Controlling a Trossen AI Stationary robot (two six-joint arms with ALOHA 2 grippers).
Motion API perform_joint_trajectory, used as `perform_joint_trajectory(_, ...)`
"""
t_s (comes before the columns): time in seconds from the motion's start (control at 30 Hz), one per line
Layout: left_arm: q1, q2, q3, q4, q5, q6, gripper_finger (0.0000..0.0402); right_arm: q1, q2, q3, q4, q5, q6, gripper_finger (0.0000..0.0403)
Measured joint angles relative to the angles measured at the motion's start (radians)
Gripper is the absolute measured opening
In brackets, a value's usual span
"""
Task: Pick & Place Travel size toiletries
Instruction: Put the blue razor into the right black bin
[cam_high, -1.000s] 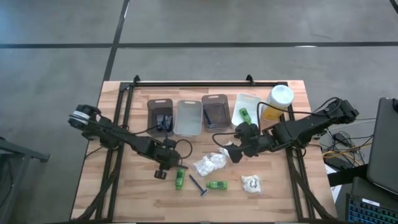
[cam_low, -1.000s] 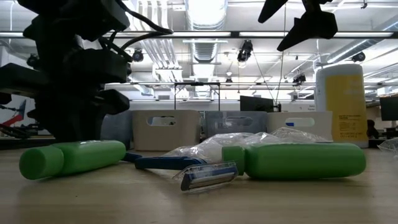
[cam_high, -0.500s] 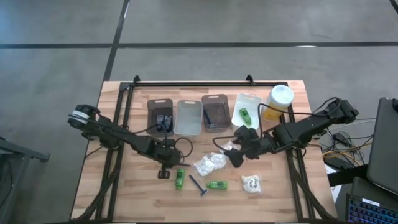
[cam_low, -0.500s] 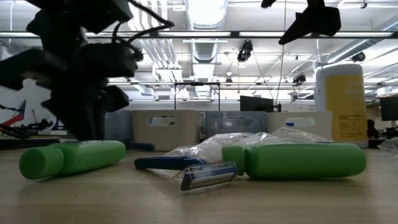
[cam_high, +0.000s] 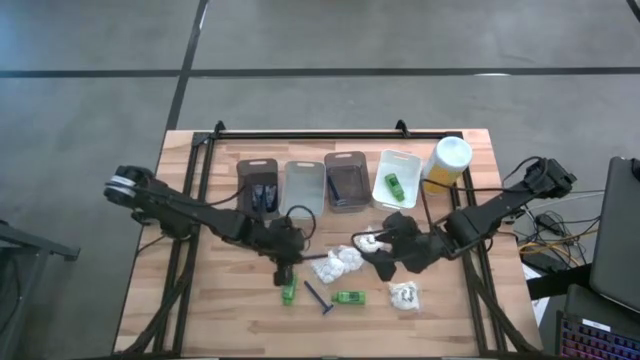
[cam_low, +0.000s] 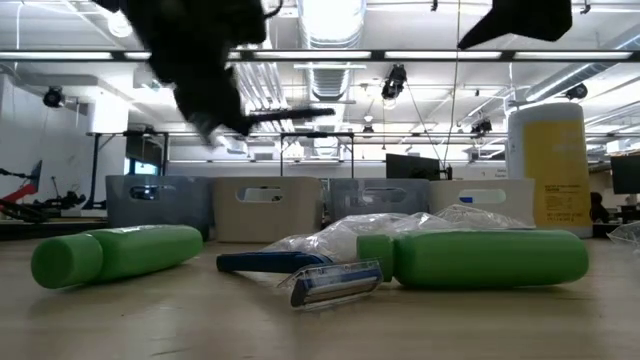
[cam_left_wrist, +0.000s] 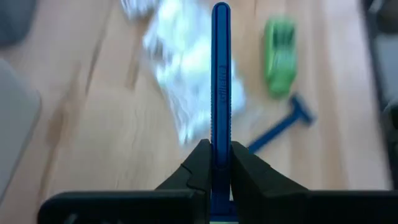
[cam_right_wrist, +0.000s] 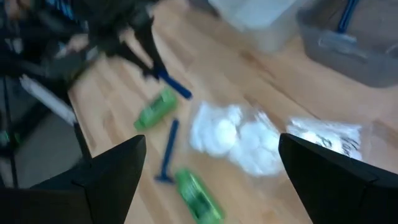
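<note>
Pale wood, plastic and crinkled film

The table is light, matt wood planks with visible grain. The green bottles look like smooth plastic with a soft sheen; the razor lying between them has a blue plastic handle and a shinier ribbed head. The razor pinched in the left gripper is smooth, glossy blue plastic, and the gripper's fingers are matt black. The sachets are crinkly, translucent white film. The bins seem to be semi-clear to smoky plastic. The yellow bottle is matt plastic.
</note>
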Motion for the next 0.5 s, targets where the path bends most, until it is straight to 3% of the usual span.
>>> perform_joint_trajectory(0.13, 0.034, -0.007, 0.052, 0.065, -0.001, -0.098, 0.0036, 0.002, -0.001, 0.000, 0.102, 0.111, 0.084, 0.0364)
perform_joint_trajectory(0.3, 0.059, -0.013, 0.099, 0.157, -0.004, -0.132, 0.0036, 0.001, -0.001, 0.000, 0.303, 0.222, 0.059, 0.0363)
perform_joint_trajectory(0.5, 0.085, -0.013, 0.112, 0.259, -0.109, -0.136, 0.0036, 0.000, 0.000, -0.002, 0.324, 0.339, 0.160, 0.0363)
